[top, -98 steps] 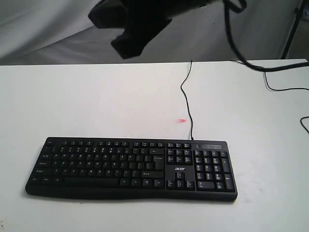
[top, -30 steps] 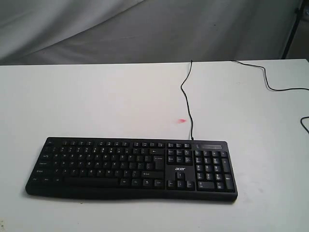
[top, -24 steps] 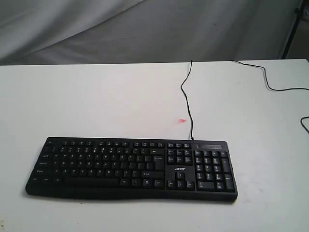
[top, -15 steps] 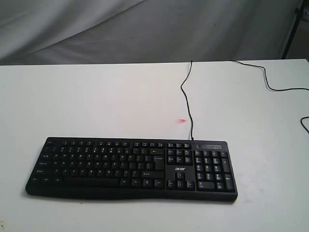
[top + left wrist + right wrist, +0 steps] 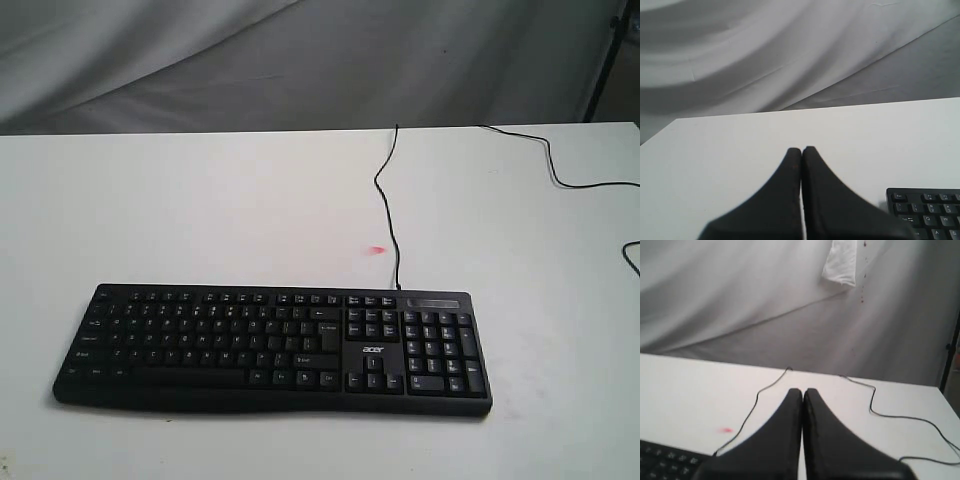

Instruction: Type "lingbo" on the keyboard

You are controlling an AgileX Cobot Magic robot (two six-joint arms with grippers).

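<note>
Gone from the top of the exterior view is the dark arm that hung there seconds ago. Left gripper (image 5: pixel 801 150) has its two black fingers pressed together, holding nothing, above the white table (image 5: pixel 200 200); right gripper (image 5: pixel 803 390) is closed the same way. The keyboard (image 5: pixel 270 345) lies flat near the table's front edge, number pad to the right, untouched. Its thin cable (image 5: pixel 385 200) snakes back toward the grey cloth (image 5: pixel 300 60). A small red spot (image 5: pixel 377 250) sits just beside that cable.

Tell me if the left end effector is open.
No, the left end effector is pinched shut, with no gap showing at its tips.
</note>
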